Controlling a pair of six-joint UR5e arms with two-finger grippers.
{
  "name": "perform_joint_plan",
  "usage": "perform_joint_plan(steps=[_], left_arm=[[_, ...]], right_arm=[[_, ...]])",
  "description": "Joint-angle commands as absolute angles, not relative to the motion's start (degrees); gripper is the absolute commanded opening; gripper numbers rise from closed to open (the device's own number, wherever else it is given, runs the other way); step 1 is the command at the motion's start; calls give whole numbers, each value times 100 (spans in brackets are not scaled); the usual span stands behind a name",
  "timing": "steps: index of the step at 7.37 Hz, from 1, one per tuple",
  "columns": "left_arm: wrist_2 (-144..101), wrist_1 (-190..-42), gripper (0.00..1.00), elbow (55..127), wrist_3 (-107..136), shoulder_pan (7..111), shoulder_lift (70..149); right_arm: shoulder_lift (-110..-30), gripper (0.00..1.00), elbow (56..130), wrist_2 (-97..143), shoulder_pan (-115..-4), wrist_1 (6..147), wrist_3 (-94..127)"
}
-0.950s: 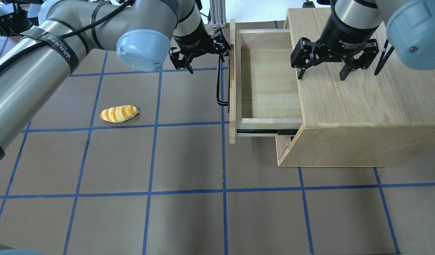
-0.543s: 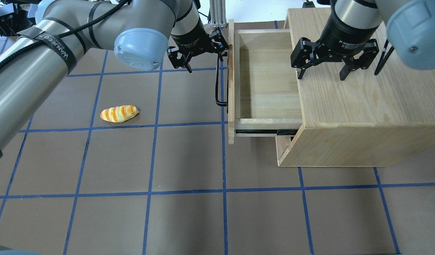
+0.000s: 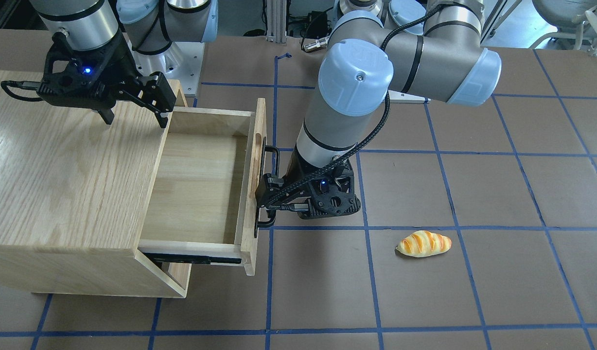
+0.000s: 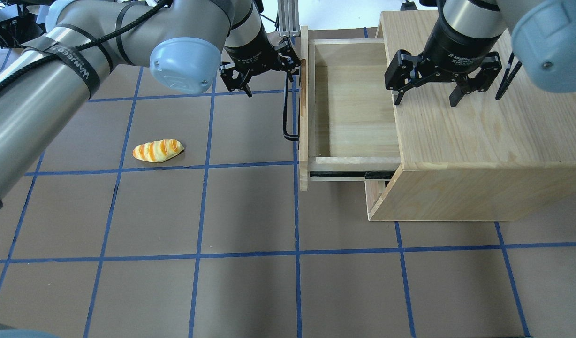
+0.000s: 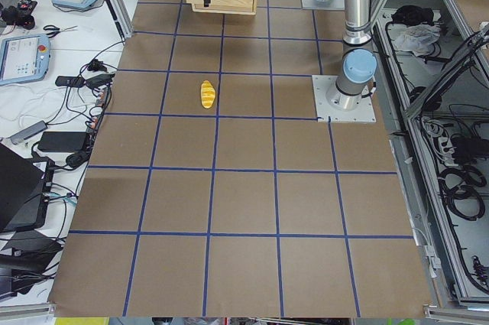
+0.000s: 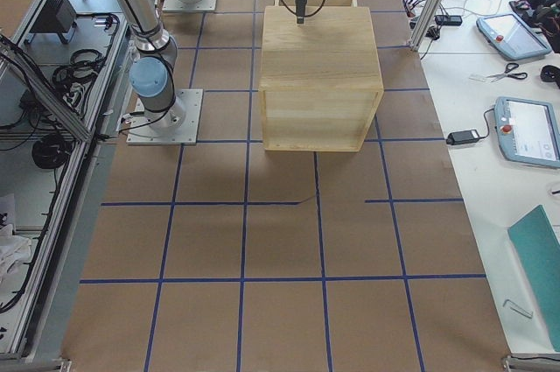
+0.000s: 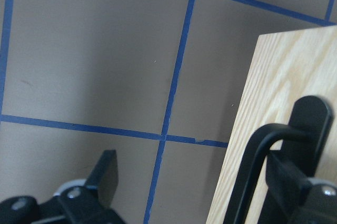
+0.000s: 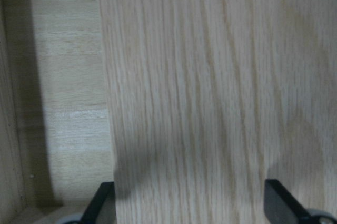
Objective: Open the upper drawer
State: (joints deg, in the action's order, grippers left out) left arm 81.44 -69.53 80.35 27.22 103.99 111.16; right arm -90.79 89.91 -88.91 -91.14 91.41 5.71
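One second has carried the light-wood upper drawer (image 4: pixel 353 108) a little farther out of the large oak-grain cabinet box (image 4: pixel 480 131). Its flat front panel has slid outward, and the left tool (image 4: pixel 269 77) has drawn back with it by the same small amount. That tool stands wide open and clamps nothing. One of its fingers (image 7: pixel 310 124) is hooked behind the long black metal bar handle (image 4: pixel 286 112), between bar and panel, while the other hangs over bare brown bench (image 4: pixel 250 211) on the tool's outer side, so the pull goes through the hook alone. The drawer lies just beside that tool on its cabinet side, its empty floor in view and a stretch of black side rail (image 4: pixel 349 174) showing. The right tool (image 4: pixel 426 98), also spread open and empty, has not moved from over the cabinet's top; whether it presses on the wood I cannot tell. A striped orange toy bread roll (image 4: pixel 157 150) lies well apart from the left tool, untouched. By my reading the opening is well advanced and may have a little travel left; so loose a hook could slip if the pull turns sideways.
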Motion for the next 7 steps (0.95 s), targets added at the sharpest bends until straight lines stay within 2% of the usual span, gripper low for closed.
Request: perform_joint_plan(steps=[1, 4, 7], left_arm=[[8139, -7022, 100, 8025, 2707, 10319, 11083], [8121, -7371, 100, 7911, 2777, 10318, 10917], [8217, -8400, 100, 7306, 2673, 10214, 10644]], right_arm=[[-9079, 100, 8991, -8886, -9114, 9141, 571], [-9079, 100, 8991, -8886, -9114, 9141, 571], [-9079, 100, 8991, -8895, -9114, 9141, 571]])
